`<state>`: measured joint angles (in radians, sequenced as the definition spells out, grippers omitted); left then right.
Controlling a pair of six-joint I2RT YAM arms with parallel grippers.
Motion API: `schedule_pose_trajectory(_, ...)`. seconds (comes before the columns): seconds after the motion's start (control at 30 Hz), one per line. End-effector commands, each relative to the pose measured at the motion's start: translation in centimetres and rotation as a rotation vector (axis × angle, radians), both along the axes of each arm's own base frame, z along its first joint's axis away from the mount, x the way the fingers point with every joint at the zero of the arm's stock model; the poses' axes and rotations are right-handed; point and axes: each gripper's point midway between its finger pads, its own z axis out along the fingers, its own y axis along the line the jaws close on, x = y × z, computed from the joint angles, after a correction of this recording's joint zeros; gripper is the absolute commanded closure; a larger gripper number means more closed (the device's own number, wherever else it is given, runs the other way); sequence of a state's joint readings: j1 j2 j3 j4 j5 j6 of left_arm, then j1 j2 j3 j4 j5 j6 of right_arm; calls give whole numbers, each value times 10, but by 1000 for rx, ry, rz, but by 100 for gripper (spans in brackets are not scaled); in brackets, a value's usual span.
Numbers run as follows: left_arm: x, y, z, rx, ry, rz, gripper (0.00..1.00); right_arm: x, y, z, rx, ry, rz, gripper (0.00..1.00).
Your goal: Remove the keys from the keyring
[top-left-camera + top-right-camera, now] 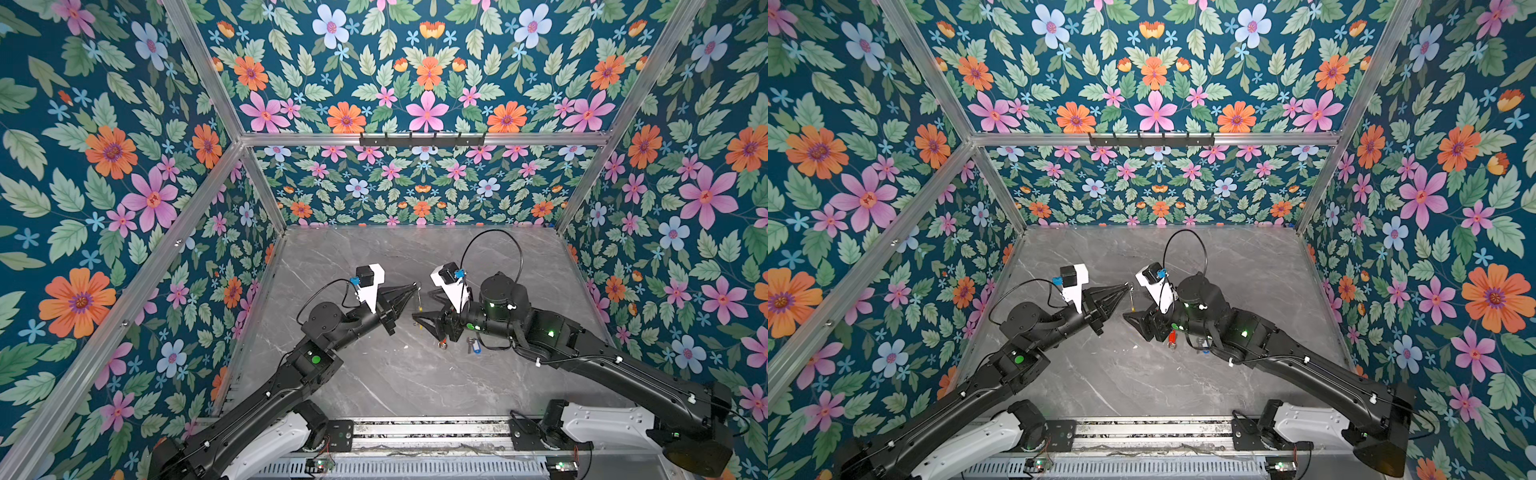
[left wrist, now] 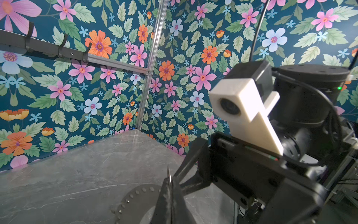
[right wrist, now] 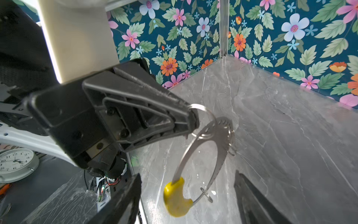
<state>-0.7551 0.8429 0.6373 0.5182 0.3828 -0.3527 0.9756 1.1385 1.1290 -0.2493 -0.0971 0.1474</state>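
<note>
The keyring (image 3: 222,153), a flat grey hoop with a yellow arc (image 3: 177,199), hangs above the table. My left gripper (image 3: 193,118) is shut on a silver split ring (image 3: 205,110) at the hoop's top. In both top views the keyring (image 1: 419,301) (image 1: 1132,299) shows edge-on below the left gripper (image 1: 415,286) (image 1: 1128,286). My right gripper (image 3: 188,174) is open, its fingers standing either side of the hoop's lower part without touching it. Two keys lie on the table beneath the right arm, one red-tagged (image 1: 443,343) (image 1: 1171,336), one blue-tagged (image 1: 474,345). They are off the hoop.
Floral walls close in the grey marble table (image 1: 374,374) on three sides. A black hook rail (image 1: 422,140) runs along the back wall. One small split ring (image 3: 207,195) stays on the hoop near the yellow arc. A clock (image 3: 15,164) lies outside the enclosure.
</note>
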Motion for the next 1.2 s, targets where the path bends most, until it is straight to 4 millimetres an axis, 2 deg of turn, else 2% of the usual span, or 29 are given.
schedule_pose_trajectory(0.0,-2,2,13,-47,-29,-3,100,9,-2,-4,-21,-23,-40,30)
schedule_pose_trajectory(0.1,-1,2,12,-47,-26,0,100,8,-1,-9,-32,-16,-35,42)
schedule_pose_trajectory(0.37,1,1,8,-42,-11,3,100,6,0,-14,-36,-8,-22,82)
schedule_pose_trajectory(0.43,1,2,8,-42,-8,6,99,5,0,-14,-37,-1,-13,88)
schedule_pose_trajectory(0.53,0,7,8,-51,-13,23,67,4,-2,-16,-30,27,3,96)
schedule_pose_trajectory(0.57,-1,10,10,-58,-20,32,60,5,-4,-18,-24,41,9,99)
schedule_pose_trajectory(0.67,-5,18,20,-60,-54,61,47,5,-6,-23,-1,100,40,100)
schedule_pose_trajectory(0.7,-6,21,24,-57,-70,68,3,4,-6,-27,13,138,60,100)
schedule_pose_trajectory(0.8,-14,27,39,-56,-124,78,0,7,-5,-40,34,244,112,100)
schedule_pose_trajectory(0.93,-28,38,52,-91,-193,73,0,6,8,-66,43,378,192,100)
schedule_pose_trajectory(1.07,-44,45,59,-138,-246,41,0,16,23,-110,9,484,196,100)
schedule_pose_trajectory(1.17,-47,44,57,-132,-243,24,0,26,31,-144,-20,548,176,100)
